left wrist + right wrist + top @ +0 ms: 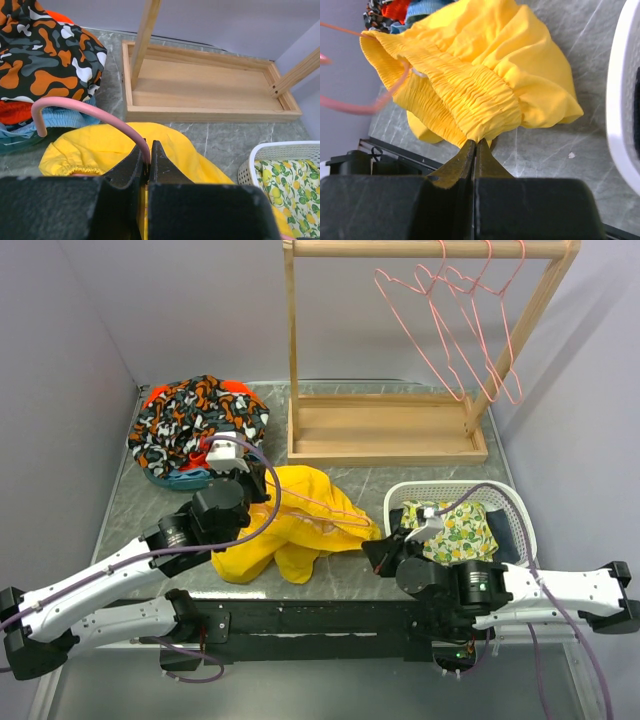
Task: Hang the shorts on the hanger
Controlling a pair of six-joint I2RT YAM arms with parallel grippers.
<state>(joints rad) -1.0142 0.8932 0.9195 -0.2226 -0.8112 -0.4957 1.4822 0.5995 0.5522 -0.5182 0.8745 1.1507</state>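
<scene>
Nearest to me, on the right, the right gripper [476, 145] has its 2 fingers pressed together on the gathered elastic waistband of the shorts [290, 525], pinching a fold of the yellow fabric at its near right edge. The shorts lie crumpled on the grey table [130, 510], in the middle between my 2 arms, with the waistband end towards the right gripper.

On the left, the left gripper [150, 150] is closed on the thin pink wire of the hanger [65, 101], just below its curved hook. The hook arches up and to the left over the yellow fabric. From above, the hanger wire runs across the top of the shorts towards the right gripper. In the right wrist view a blurred pink loop sits by the waistband; I cannot tell whether it passes inside.

Just right of the shorts stands a white basket [515, 510] holding a lemon-print cloth [462, 532]. Farther back on the left is a heap topped by a black, orange and white garment [195, 420]. At the back stands a wooden rack [385, 430] with spare pink hangers [450, 320] on its rail.
</scene>
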